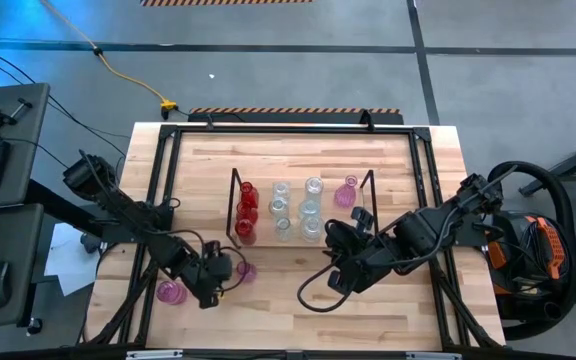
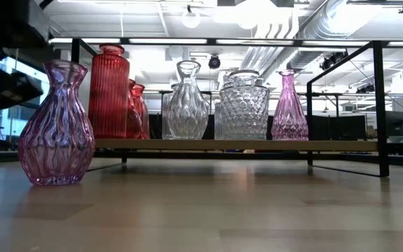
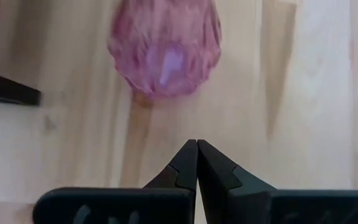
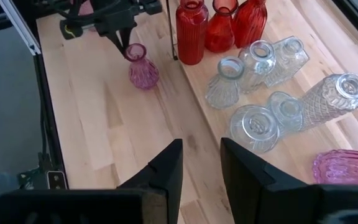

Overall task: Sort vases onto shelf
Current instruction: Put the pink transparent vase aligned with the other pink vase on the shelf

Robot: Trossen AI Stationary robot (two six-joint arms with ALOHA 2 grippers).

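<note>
Two pink vases (image 1: 171, 292) (image 1: 245, 271) stand off the shelf (image 1: 301, 228) near the table's left front corner; my left gripper (image 1: 230, 268), fingers pressed together, sits beside one. My right gripper (image 1: 336, 238), spread and empty, waits at the shelf's front edge.

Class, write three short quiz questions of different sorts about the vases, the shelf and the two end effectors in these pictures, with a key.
1. True or false: the left end effector is shut.
2. Which colour group stands at the left end of the low wooden-board shelf with black wire ends? A clear B red C pink
3. Fill in: the number of small pink glass vases standing on the table off the shelf is ___.

Key: 1 true; 2 B, the red ribbed glass vases; 3 two.
</note>
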